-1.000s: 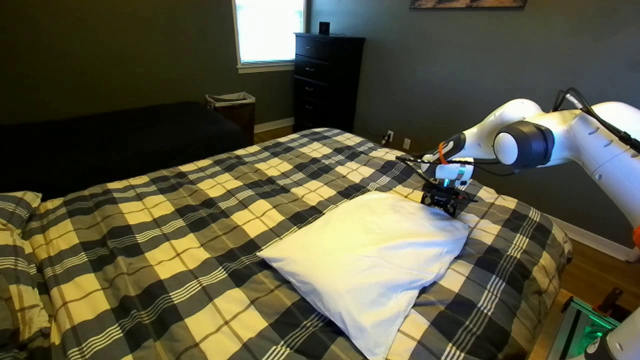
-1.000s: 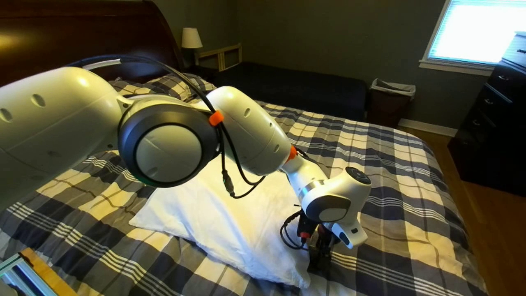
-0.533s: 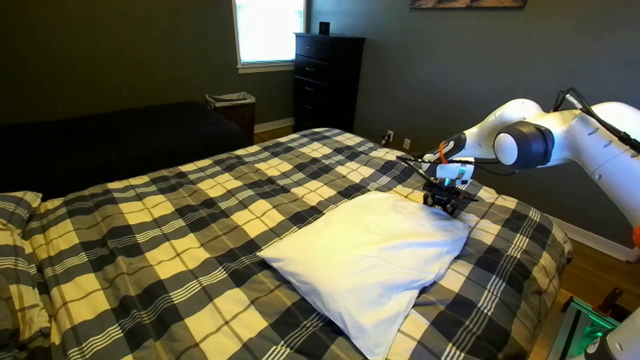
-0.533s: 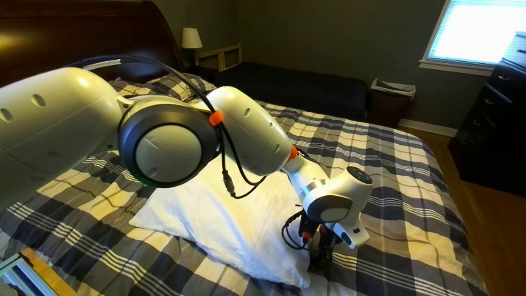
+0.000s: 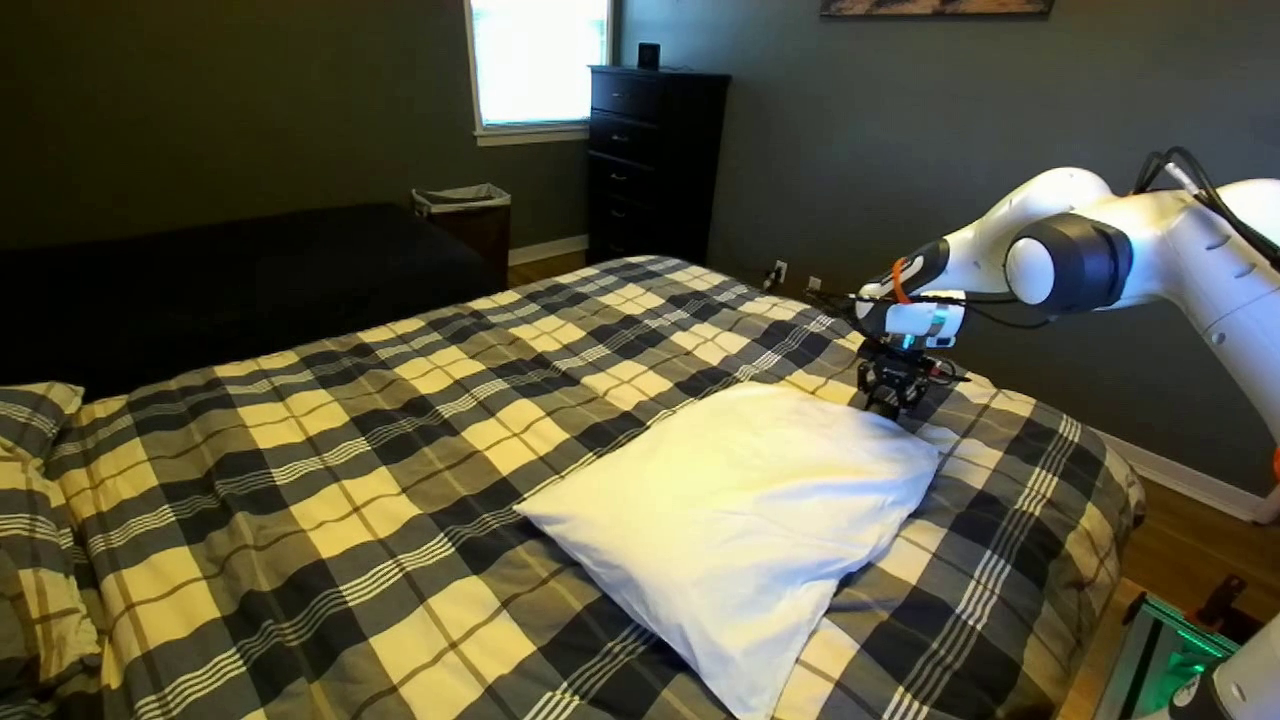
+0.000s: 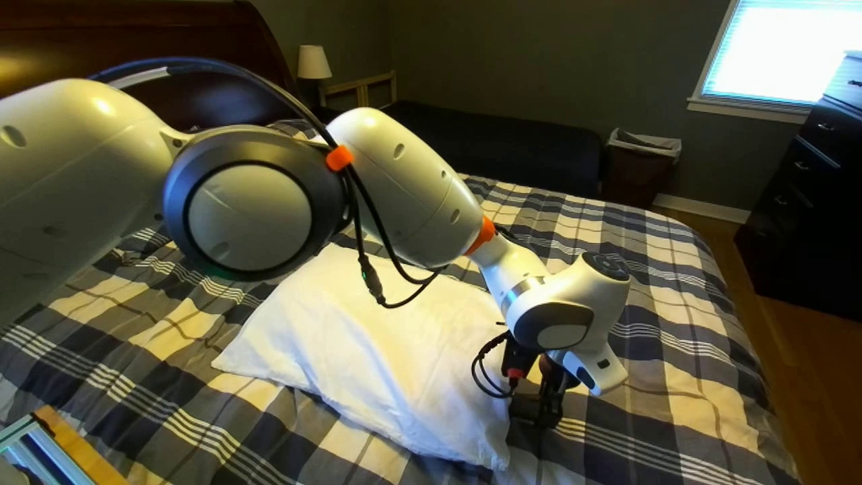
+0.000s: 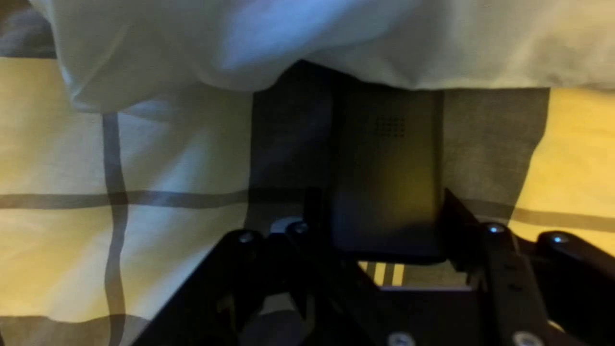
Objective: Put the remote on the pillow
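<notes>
Seen in the wrist view, the remote (image 7: 389, 158) is a black flat bar lying lengthwise between the two fingers of my gripper (image 7: 383, 209), which are pressed to its long sides. Its far end reaches toward the edge of the white pillow (image 7: 288, 38) at the top of that view. The pillow (image 5: 730, 490) lies wrinkled on the plaid bed in both exterior views. My gripper (image 6: 539, 407) is just off one side of the pillow (image 6: 377, 337), low over the bedding. In the exterior views the remote is hard to tell from the black fingers.
The plaid bedding (image 5: 340, 500) spreads around the pillow. Plaid-covered pillows (image 5: 35, 430) lie at the bed's head. A black dresser (image 5: 655, 165), a hamper (image 5: 465, 225) and a dark low bed (image 6: 485, 141) stand beyond. The arm's elbow (image 6: 252, 209) passes above the pillow.
The jaws have closed in on the remote over the last second. Since half a second ago the arm has risen, and the gripper is slightly higher above the bedding.
</notes>
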Motion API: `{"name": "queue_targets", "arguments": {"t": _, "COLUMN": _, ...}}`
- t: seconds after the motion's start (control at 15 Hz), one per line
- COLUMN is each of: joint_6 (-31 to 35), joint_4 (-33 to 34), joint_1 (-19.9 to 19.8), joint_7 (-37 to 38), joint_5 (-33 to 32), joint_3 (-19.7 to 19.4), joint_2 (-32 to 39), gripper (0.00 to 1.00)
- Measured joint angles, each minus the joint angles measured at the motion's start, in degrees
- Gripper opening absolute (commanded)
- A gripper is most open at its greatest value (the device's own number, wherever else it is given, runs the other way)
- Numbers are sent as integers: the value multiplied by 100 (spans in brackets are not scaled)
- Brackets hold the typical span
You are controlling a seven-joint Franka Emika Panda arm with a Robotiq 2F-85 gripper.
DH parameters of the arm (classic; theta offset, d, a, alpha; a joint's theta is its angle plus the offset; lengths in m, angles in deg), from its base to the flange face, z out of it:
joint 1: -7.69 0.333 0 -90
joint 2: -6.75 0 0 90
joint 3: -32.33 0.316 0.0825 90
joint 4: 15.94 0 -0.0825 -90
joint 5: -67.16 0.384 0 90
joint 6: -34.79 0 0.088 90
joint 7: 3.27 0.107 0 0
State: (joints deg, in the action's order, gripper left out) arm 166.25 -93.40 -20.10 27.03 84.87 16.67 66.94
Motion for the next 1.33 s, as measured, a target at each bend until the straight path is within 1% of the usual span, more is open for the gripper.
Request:
{"name": "queue_targets", "arguments": {"t": 0.27, "joint_6": -45, "joint_4": -305, "joint_1": 32, "joint_7": -90, "joint_5": -60, "joint_3": -136, "joint_2": -452, "gripper": 33}}
{"name": "queue_targets", "arguments": {"t": 0.53, "joint_6": -270, "joint_4": -478, "joint_1": 33, "joint_7": -337, "joint_5": -95, "joint_3": -228, "joint_2": -804, "gripper": 33}}
{"name": "queue_targets", "arguments": {"t": 1.0, "joint_6": -405, "joint_4": -745, "joint_1": 60, "joint_7": -954, "joint_5": -112, "joint_3": -203, "joint_2": -1251, "gripper": 33}}
{"name": "queue_targets", "arguments": {"t": 1.33, "joint_6": -812, "joint_4": -856, "joint_1": 128, "joint_7": -1050, "joint_5": -116, "joint_3": -190, "joint_2": -1574, "gripper": 33}}
